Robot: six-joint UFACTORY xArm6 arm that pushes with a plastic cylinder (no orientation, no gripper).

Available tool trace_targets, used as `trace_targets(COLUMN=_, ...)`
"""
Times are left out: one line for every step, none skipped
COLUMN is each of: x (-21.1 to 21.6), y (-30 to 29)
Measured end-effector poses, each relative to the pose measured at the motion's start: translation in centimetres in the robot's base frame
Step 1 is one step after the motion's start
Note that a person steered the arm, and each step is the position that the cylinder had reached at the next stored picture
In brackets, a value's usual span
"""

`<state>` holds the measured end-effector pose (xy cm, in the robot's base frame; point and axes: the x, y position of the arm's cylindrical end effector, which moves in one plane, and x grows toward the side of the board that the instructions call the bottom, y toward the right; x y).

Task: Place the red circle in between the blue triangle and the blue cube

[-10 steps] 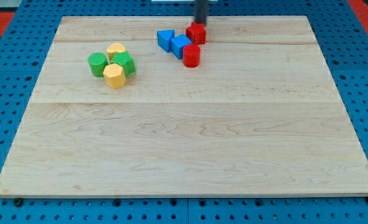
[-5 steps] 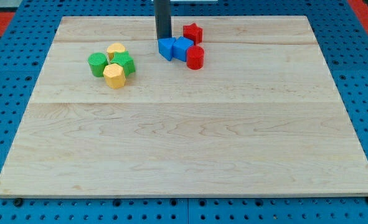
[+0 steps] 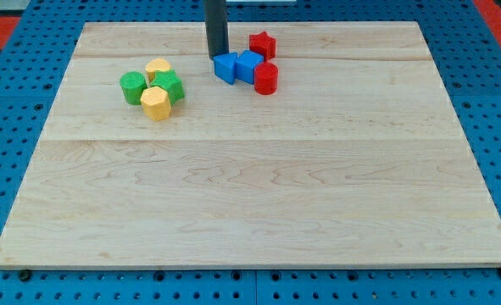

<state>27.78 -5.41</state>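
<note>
Standing tip: my tip [image 3: 216, 56] rests on the wooden board [image 3: 250, 195] near the view's top, just to the view's left of the blue triangle [image 3: 225, 66], close to it or touching; which cannot be told.
Rod: dark, upright, running out of the view's top edge; it carries no jaws, so there is nothing to open or close.
Red circle: the red circle [image 3: 265, 78] sits at the view's lower right of the blue cube [image 3: 249, 65], touching it, not between the two blue blocks.
Blue pair: triangle and cube lie side by side, touching, the triangle on the view's left.
Red star-like block: a second red block [image 3: 262, 44], shape roughly a star, lies toward the view's top from the cube, just apart from it.
Left cluster: well apart to the view's left, a green circle [image 3: 133, 87], a green block [image 3: 169, 85], a yellow block [image 3: 158, 69] and a yellow hexagon-like block [image 3: 155, 102] huddle together.
Surround: blue pegboard [image 3: 13, 169] frames the board.
</note>
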Motion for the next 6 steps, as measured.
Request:
trace_targets(x=0.4, y=-0.3)
trace_targets(x=4.5, y=0.3)
trace_targets(x=10.7, y=4.4)
trace_targets(x=11.8, y=6.4)
trace_targets(x=9.7, y=9.1)
trace_targets(x=10.8, y=10.2)
